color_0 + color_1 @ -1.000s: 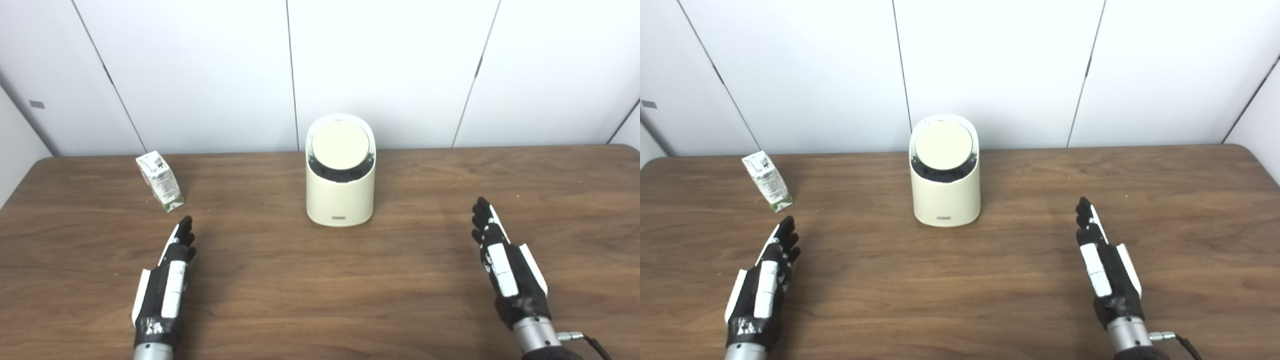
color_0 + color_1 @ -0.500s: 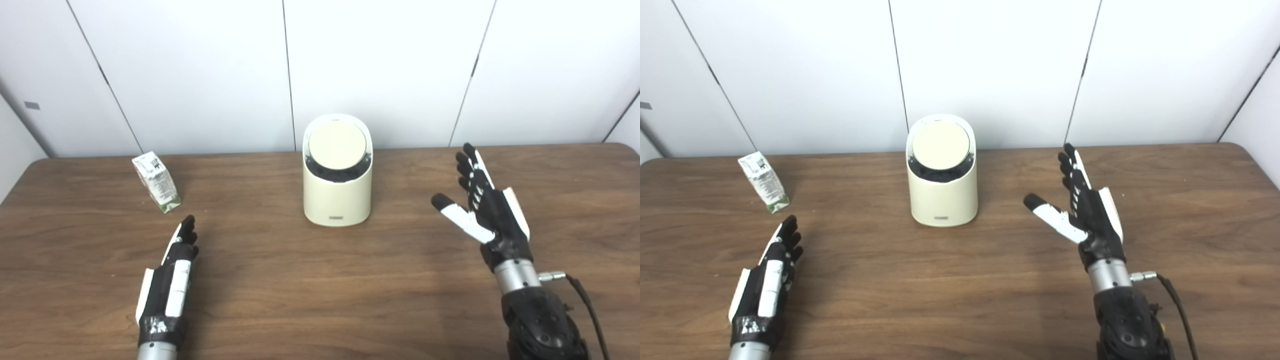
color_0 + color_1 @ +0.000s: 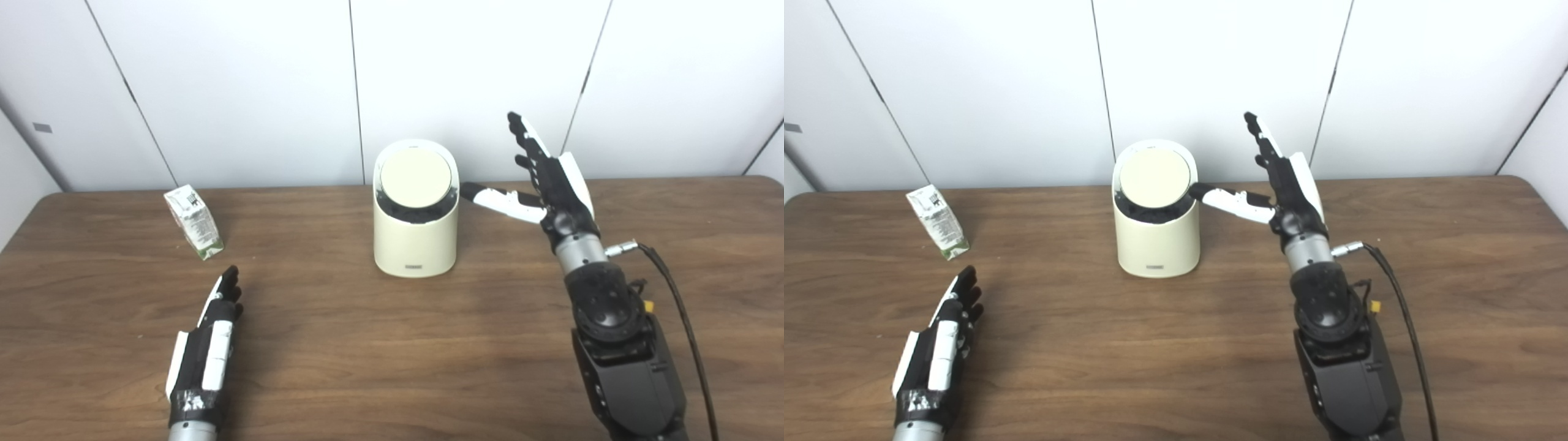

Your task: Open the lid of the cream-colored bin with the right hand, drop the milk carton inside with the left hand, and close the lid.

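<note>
The cream-colored bin (image 3: 416, 239) stands at the table's middle back, its round tilted lid (image 3: 416, 179) closed. My right hand (image 3: 545, 177) is raised just right of the bin, open, fingers pointing up and thumb stretched toward the bin's upper right edge; whether the thumb touches I cannot tell. The small white and green milk carton (image 3: 195, 222) stands tilted at the back left. My left hand (image 3: 208, 343) is held open on edge above the table, palm facing inward, in front of the carton and apart from it.
The brown wooden table (image 3: 343, 343) ends at a white panelled wall close behind the bin. A black cable (image 3: 680, 318) trails from my right wrist down the right side.
My right hand has lifted off the table and swung up and leftward to the bin's right side, thumb spread out. The left hand, carton and bin have stayed put.
</note>
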Robot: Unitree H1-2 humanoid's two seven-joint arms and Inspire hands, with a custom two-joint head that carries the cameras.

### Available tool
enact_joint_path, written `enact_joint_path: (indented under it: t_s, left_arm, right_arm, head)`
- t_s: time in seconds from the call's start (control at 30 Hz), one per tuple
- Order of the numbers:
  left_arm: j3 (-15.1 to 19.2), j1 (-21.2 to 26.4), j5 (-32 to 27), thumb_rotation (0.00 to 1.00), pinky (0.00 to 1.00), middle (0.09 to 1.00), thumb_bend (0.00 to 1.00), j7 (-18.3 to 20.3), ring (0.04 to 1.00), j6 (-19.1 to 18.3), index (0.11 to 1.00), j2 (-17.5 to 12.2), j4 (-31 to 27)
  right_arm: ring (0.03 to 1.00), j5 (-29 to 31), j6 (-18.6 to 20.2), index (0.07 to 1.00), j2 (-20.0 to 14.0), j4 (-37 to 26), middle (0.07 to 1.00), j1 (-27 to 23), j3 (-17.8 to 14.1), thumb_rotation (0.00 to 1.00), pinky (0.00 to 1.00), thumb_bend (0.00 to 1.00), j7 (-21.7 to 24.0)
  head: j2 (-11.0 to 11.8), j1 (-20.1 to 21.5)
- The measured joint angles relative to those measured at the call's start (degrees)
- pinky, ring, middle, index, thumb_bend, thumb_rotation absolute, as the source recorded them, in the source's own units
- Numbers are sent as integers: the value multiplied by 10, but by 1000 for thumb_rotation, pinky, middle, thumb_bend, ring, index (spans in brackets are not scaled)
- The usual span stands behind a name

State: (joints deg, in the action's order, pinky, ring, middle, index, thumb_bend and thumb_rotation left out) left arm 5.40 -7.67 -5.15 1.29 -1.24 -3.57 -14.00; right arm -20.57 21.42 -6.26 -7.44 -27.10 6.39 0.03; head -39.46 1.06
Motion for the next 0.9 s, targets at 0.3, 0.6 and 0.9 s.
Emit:
enact_joint_path:
  t_s: [0.3,0.6,0.9]
  left_arm:
    - [1,-1,-5,873,1000,1000,733,2,1000,0,1000,-2,0]
    - [0,-1,-17,866,1000,1000,732,3,1000,0,1000,-3,0]
    - [-1,-2,-17,876,1000,1000,734,2,1000,0,1000,-2,0]
  right_arm:
    - [896,-33,2,942,25,118,946,-71,22,372,753,890,-24]
    - [898,-54,1,945,23,184,937,-114,39,365,787,916,-36]
    - [901,-86,-14,941,11,209,923,-130,60,310,794,932,-43]
  head:
    - [0,-1]
    - [2,-4]
    - [11,-6]
